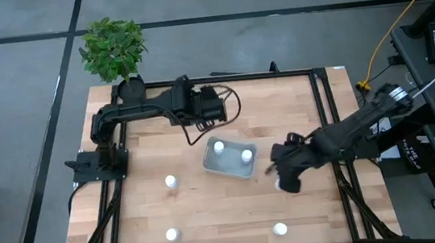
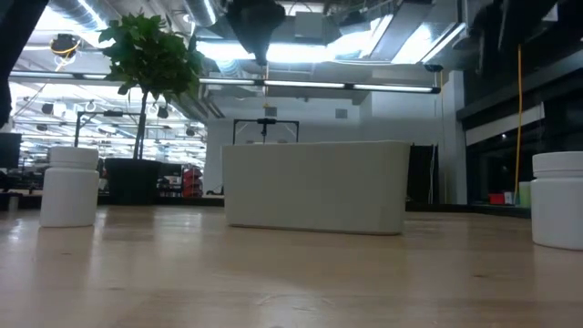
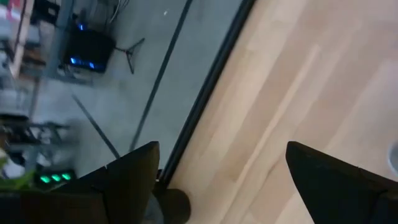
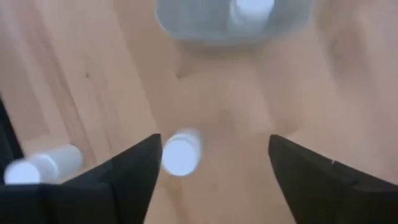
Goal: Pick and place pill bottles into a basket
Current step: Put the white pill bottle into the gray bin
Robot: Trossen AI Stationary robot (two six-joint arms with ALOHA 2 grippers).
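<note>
The pale grey-blue basket (image 1: 230, 160) sits mid-table with two white pill bottles (image 1: 218, 146) (image 1: 246, 156) standing in it. Three more bottles stand on the wood (image 1: 171, 180) (image 1: 171, 235) (image 1: 280, 229). My right gripper (image 1: 281, 178) hovers open just right of the basket, pointing steeply down over another bottle (image 4: 180, 152), which shows between its fingers, close to one of them, untouched. My left gripper (image 1: 216, 109) is raised beyond the basket's far side, open (image 3: 221, 149), with nothing between its fingers.
A black pot with a green plant (image 1: 115, 51) stands at the table's far left corner. A black frame (image 1: 323, 110) runs around the table top. In the low view the basket (image 2: 316, 187) stands between two bottles (image 2: 71, 185) (image 2: 557, 199).
</note>
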